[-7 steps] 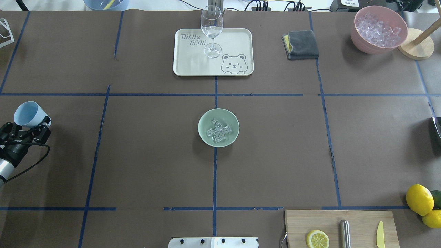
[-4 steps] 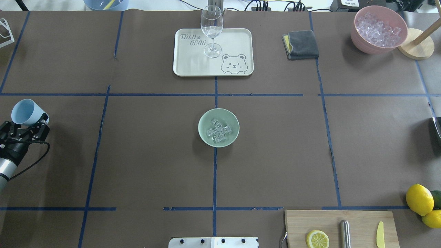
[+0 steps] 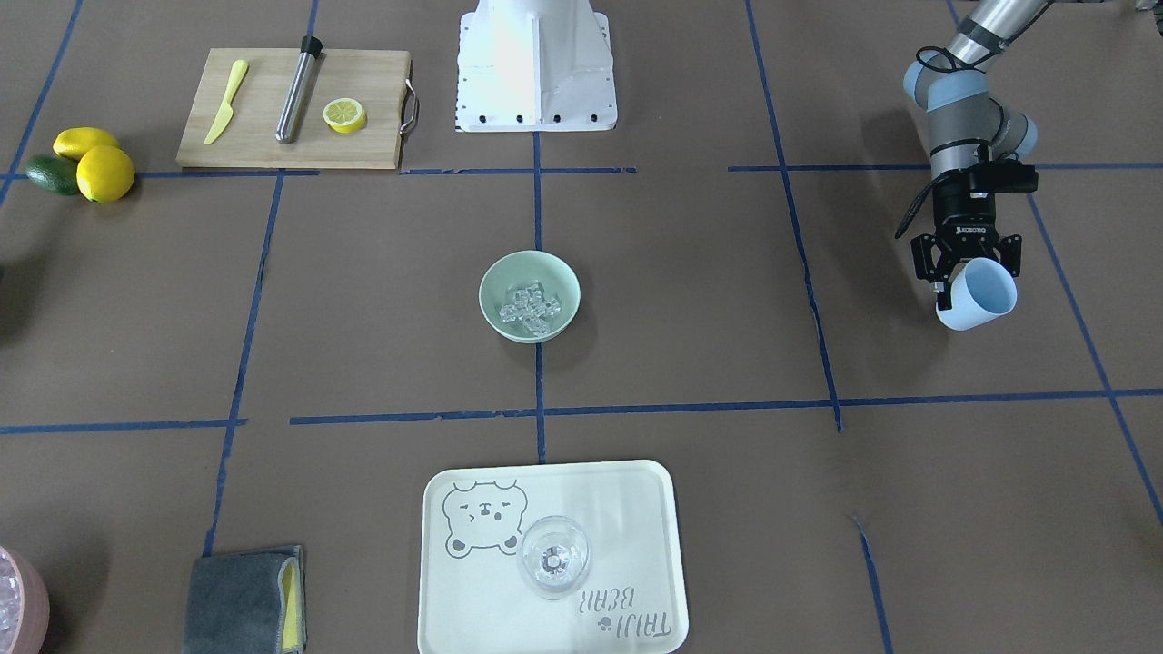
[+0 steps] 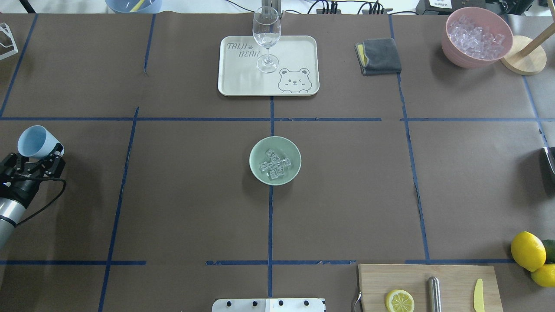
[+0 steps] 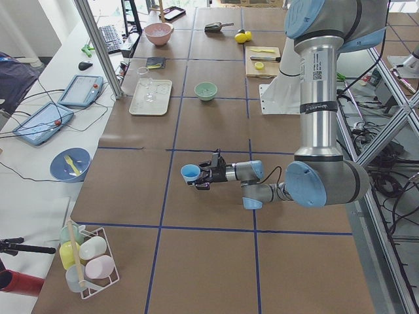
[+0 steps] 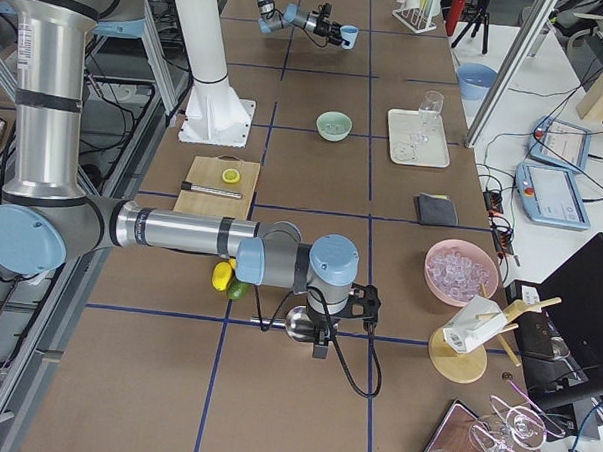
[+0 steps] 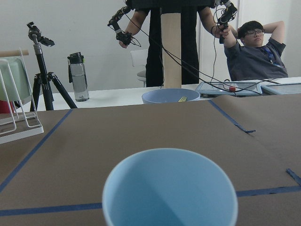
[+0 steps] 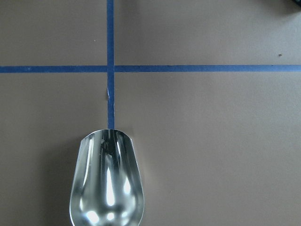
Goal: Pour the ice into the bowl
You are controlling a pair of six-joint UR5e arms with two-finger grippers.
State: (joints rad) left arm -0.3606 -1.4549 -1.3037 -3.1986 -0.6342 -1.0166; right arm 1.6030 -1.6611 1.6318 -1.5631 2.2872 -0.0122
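The tray reads "TAIJI BEAR". The left tool, marked ROBOTIQ, clamps the upright pale blue cup. The ice sits in the upright mint bowl mid-tabletop; the right tool is open and empty.

The left arm drops in an upright column to its elbow, then runs its forearm low and nearly level over the table, out at the robot's far left. The left gripper points away from the base, its two black fingers clamped on the sides of a pale blue cup that is held upright, mouth open upward. The right arm is folded the same way: upright column, forearm level and low. The right gripper points down at the table beside a metal scoop — its jaws are wide open and hold nothing.
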